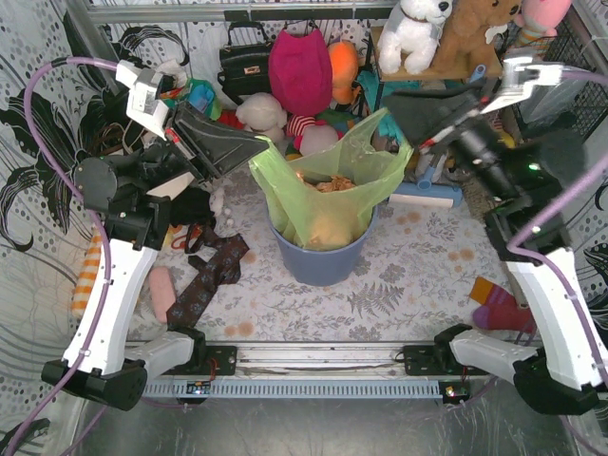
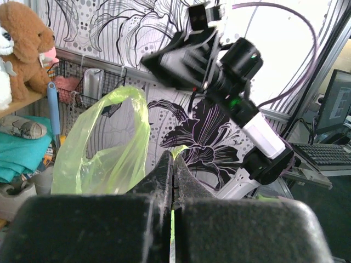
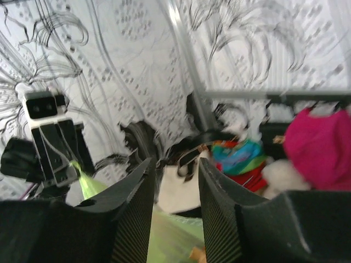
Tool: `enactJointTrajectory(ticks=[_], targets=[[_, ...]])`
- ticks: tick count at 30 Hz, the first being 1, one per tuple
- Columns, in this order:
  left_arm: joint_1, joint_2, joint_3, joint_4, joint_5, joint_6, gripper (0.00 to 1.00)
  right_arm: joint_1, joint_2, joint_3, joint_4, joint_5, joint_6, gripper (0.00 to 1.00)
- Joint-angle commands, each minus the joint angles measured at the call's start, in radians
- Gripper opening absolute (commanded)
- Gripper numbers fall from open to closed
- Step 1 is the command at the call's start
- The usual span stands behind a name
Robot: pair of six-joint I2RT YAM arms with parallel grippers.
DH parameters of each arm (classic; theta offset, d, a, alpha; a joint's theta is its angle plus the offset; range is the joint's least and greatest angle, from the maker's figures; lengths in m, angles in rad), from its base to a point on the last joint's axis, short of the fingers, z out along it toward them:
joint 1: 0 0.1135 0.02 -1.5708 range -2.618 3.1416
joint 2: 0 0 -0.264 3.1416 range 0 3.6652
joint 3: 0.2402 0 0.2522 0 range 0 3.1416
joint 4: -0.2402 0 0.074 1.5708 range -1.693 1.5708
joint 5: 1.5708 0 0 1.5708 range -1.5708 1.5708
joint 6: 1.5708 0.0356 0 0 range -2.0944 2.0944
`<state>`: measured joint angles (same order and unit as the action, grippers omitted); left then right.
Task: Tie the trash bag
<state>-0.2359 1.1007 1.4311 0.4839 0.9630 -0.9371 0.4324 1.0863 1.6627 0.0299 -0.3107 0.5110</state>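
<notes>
One thin lime-green plastic trash bag (image 1: 323, 195), left rim pinched in closed left hand (image 2: 173, 160); right hand (image 3: 175, 165) parted near right rim.

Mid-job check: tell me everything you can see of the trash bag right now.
The trash bag is thin, translucent lime-green plastic, wrinkled, sitting upright inside the round blue-grey bin with its mouth open. Crumpled brown paper shows inside it. Two top flaps rise above the bin's rim. The left one is stretched sideways and pinched in the shut left gripper. The right one stands up loose beside the open right gripper, which is not holding it.
</notes>
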Motion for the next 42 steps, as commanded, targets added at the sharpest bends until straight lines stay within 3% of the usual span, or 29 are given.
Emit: enactJointTrajectory(ticks=[1,6,15,20,26,32,39,42], targets=[[-0.003,0.012,-0.002,0.132,0.007,-0.049,0.00,0.122,0.073,-0.101,0.086,0.016,0.097,0.37],[-0.004,0.022,-0.006,0.167,0.005,-0.078,0.00,0.265,0.150,-0.171,0.147,0.133,0.060,0.36],[-0.009,0.033,0.000,0.220,0.008,-0.108,0.00,0.281,0.186,-0.323,0.176,0.212,-0.045,0.35],[-0.010,0.047,-0.018,0.228,0.016,-0.107,0.00,0.281,0.185,-0.209,0.082,0.191,-0.172,0.40],[-0.014,0.048,-0.032,0.246,0.036,-0.109,0.00,0.279,0.217,0.035,-0.061,0.026,-0.428,0.65],[-0.019,0.038,-0.040,0.249,0.061,-0.102,0.00,0.275,0.312,0.294,-0.242,-0.126,-0.543,0.71],[-0.022,0.032,-0.037,0.249,0.087,-0.099,0.00,0.273,0.383,0.440,-0.337,-0.547,-0.565,0.88],[-0.026,0.033,-0.026,0.254,0.093,-0.097,0.00,0.273,0.434,0.483,-0.336,-0.691,-0.526,0.90]])
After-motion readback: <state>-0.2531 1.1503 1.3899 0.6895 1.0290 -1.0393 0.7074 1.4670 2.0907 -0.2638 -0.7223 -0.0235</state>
